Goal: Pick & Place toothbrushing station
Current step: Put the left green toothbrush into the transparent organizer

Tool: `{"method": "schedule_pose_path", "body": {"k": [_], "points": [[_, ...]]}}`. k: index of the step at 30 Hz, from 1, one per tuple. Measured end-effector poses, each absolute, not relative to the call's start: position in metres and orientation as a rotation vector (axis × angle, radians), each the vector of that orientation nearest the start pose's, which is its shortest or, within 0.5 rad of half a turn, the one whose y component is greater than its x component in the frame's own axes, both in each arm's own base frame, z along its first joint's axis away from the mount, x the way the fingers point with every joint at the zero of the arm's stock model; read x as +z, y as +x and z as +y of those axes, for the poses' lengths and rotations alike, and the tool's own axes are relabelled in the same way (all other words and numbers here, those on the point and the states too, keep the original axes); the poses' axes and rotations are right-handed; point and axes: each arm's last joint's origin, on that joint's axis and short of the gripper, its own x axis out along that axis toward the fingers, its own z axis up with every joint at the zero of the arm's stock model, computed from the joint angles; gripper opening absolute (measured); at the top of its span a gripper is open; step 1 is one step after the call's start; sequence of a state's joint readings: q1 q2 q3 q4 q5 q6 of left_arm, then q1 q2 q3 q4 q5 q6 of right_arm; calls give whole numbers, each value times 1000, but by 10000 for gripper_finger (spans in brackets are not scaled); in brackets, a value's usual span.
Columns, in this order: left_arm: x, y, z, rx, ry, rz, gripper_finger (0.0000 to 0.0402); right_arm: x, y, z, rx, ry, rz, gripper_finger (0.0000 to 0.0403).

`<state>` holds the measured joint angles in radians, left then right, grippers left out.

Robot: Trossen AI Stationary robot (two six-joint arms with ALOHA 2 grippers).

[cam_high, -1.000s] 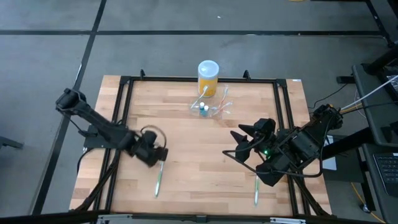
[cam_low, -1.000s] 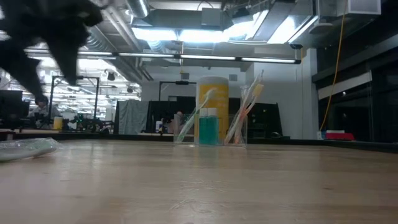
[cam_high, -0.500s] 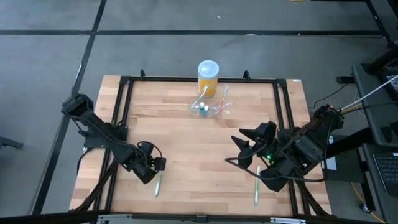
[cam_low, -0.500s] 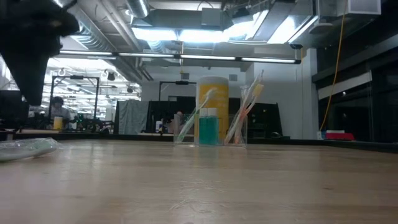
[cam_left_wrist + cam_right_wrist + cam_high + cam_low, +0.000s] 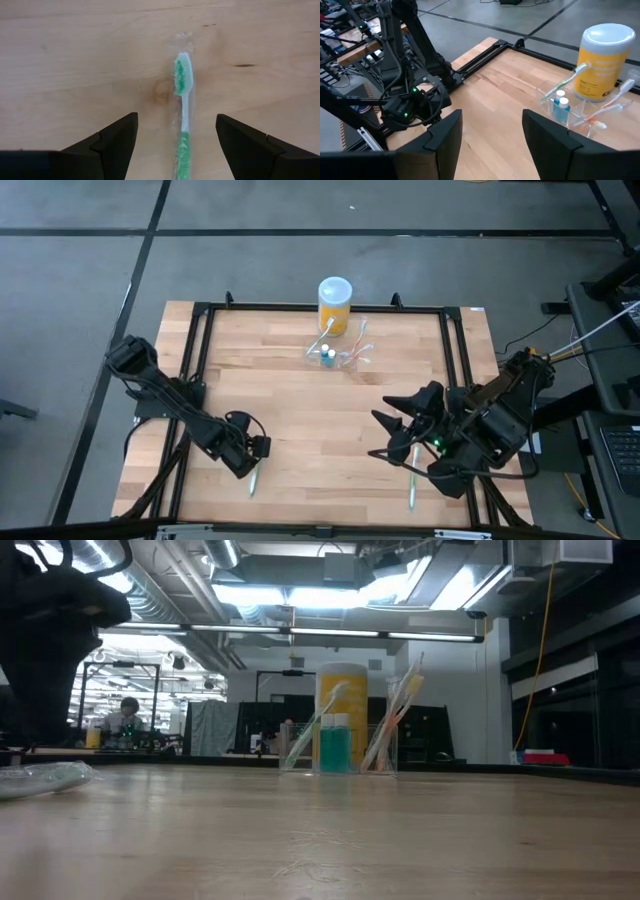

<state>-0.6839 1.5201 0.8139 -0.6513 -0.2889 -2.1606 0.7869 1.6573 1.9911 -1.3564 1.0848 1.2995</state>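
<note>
**Clear holder waits at the far edge while both grippers hang spread over the near half**

The toothbrushing station [image 5: 337, 352] stands near the middle of the table's far edge, just in front of the yellow white-lidded container [image 5: 334, 303], close to it or touching. It is a colourless see-through plastic holder with toothbrushes leaning out of it and two small blue bottles [image 5: 327, 358] inside.

By its look it is light and stiff, with thin smooth walls that are likely slippery and could crack or skid under a hard squeeze. Its loose contents would probably tip out if it tilts. A sensible hold is low across the two long walls, kept level, with gentle pressure.

The left gripper [image 5: 175, 135] hovers near the table's near-left corner with its fingers spread and nothing between them, directly over a wrapped green toothbrush [image 5: 182, 122] lying flat on the wood. The right gripper [image 5: 490, 132] is over the near-right part of the table, also spread and empty, facing toward the station; a second green toothbrush [image 5: 411, 480] lies near it.

The high view gives the layout but the holder almost vanishes against the wood. The low view shows it upright [image 5: 338, 745], brushes angled outward, though it cannot separate it from the container behind. The right wrist view shows the clear walls [image 5: 580, 107] and the gap in front best. The left wrist view shows the toothbrush's clear wrapper best.
</note>
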Motion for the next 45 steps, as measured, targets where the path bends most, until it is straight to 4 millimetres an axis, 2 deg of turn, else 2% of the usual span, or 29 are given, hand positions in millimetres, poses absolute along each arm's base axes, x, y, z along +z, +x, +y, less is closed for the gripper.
{"method": "schedule_pose_path", "body": {"k": [6,19,33,45], "points": [[156,202,-153,973,-1220,930,262,435,226,195,-576,413,276,207],[156,210,-148,939,-1202,940,222,438,227,197,-575,414,243,207],[156,214,-145,918,-1208,968,214,439,220,204,-558,401,215,207],[140,224,-152,895,-1239,1016,203,439,219,205,-553,391,217,207]]}}
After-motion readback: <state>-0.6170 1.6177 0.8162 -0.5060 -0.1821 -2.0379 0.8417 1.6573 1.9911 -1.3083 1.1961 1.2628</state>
